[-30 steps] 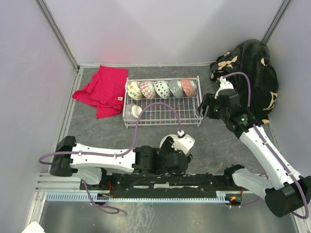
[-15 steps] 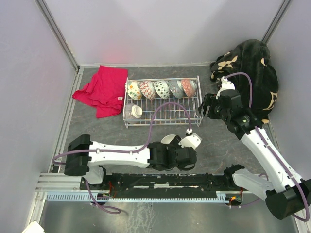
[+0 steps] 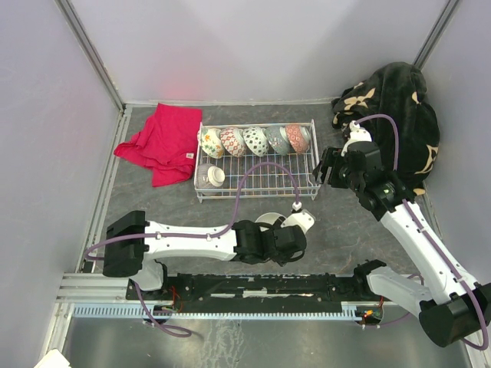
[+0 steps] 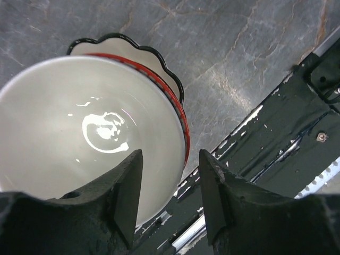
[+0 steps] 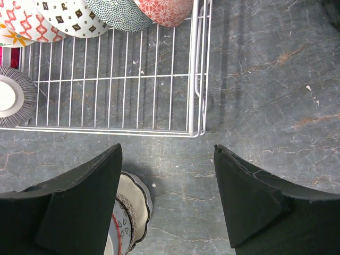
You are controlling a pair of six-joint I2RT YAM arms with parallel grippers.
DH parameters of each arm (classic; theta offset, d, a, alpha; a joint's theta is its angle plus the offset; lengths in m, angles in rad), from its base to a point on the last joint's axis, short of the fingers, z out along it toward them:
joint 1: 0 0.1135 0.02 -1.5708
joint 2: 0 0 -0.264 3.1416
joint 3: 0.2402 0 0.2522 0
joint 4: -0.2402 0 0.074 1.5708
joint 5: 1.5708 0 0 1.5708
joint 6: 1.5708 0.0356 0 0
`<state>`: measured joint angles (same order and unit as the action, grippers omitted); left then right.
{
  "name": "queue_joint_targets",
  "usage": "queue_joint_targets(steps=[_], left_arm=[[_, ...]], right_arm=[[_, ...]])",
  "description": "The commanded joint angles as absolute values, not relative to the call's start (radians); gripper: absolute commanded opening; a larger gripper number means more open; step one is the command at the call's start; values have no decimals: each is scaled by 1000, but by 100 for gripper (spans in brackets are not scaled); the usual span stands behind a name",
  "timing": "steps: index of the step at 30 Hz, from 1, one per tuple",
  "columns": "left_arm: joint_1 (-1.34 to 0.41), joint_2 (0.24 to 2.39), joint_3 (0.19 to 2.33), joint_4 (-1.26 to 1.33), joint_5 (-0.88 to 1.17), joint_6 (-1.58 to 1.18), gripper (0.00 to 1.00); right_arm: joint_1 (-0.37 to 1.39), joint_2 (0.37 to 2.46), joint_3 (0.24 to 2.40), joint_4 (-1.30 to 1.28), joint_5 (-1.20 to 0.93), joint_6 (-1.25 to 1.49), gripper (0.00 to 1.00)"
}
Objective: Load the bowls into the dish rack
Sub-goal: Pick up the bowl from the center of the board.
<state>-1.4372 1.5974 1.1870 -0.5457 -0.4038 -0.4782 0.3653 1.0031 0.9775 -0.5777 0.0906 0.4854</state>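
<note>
Your left arm [image 3: 192,239] has swung rightward since a second ago and its jaws have drawn in. The left gripper [image 4: 169,159] straddles the near rim of the white bowl [image 4: 79,133], one finger inside and one outside, parted and not clamped. That bowl sits upright, nested in a scalloped black-rimmed bowl [image 4: 122,47] on the table [image 3: 337,230], just in front of the dish rack [image 3: 261,180]. The rack's long axis runs left to right. Five patterned bowls [image 3: 255,141] stand on edge along its far side, and a small striped bowl [image 3: 215,176] lies in its near-left corner. Your right gripper [image 5: 167,147] hovers by the rack's near-right corner, jaws wide and empty, arm stretched forward.
</note>
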Motion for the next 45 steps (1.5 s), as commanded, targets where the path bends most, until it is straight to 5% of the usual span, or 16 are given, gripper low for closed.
queue_joint_targets(steps=[1,17,25,45], left_arm=[[-1433,1569,1166,-489,-367,-438,54],[-1422,1537,1175,-502,-370,-446,9],[-1421,1476,1183,-498,-361,-450,7],[-1422,1478,1175,-490,-317,-463,27]], right_arm=[[363,992,978,-549,100,490,78],[364,997,974,-543,93,490,78],[363,1001,973,-540,91,491,78],[361,1011,973,-535,80,491,78]])
